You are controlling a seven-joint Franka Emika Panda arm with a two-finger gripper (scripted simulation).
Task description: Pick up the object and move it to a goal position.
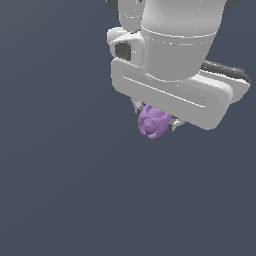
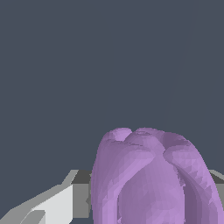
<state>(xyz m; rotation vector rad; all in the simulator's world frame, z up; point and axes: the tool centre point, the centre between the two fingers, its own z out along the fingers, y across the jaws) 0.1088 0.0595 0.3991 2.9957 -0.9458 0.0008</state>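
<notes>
The white gripper (image 1: 156, 121) sits in the upper right of the exterior view. Its jaws are squeezed tight on the purple lumpy object (image 1: 153, 121), which pokes out just below the big white hand near the middle of the frame. All around it is plain dark grey-blue. In the wrist view the object (image 2: 148, 179) looks big and bumpy, with a grey finger (image 2: 57, 203) touching its side.

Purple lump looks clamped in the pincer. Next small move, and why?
Probably keep the pincer shut and begin a slow carry toward the goal. The purple object sits between the fingers under the white hand, and in the wrist view it fills the space right ahead of the camera. No goal marker shows in either view, so I cannot tell the direction.
</notes>
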